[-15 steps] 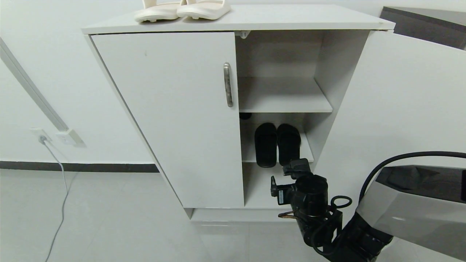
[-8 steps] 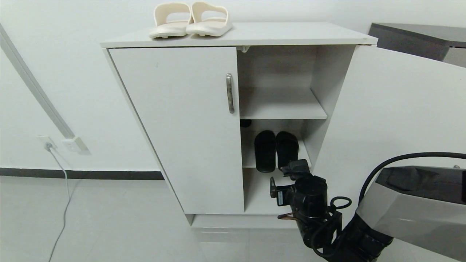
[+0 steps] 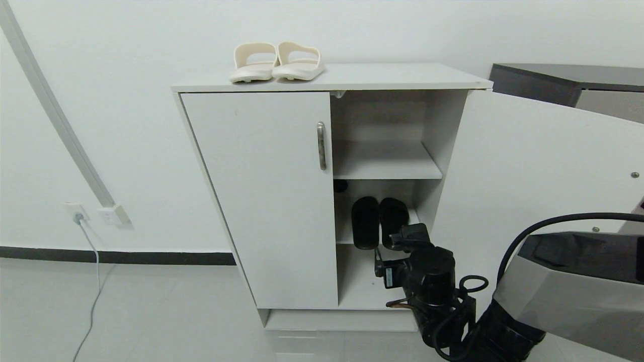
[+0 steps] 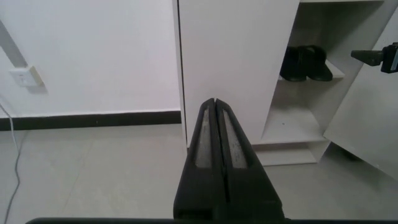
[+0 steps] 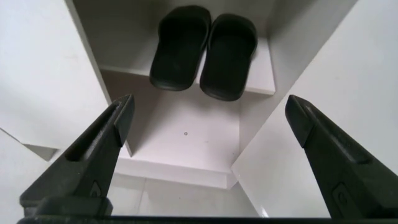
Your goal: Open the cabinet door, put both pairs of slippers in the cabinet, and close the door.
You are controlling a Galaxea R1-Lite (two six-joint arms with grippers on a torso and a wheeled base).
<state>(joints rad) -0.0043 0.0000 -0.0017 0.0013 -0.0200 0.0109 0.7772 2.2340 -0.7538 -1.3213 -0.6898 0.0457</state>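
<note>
Right door (image 3: 533,166) swung wide leaves the upper shelf (image 3: 385,161) reachable; black slippers (image 3: 380,222) occupy the middle shelf (image 3: 344,229).

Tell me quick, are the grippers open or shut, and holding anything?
Left gripper: shut, holding nothing.
Right gripper: open, holding nothing.

Lighting: bright, even, diffuse. Soft shadow inside the white two-door cabinet (image 3: 261,201), under its shelves (image 3: 385,163). Faint sheen on pale floor tiles (image 3: 151,311).
</note>
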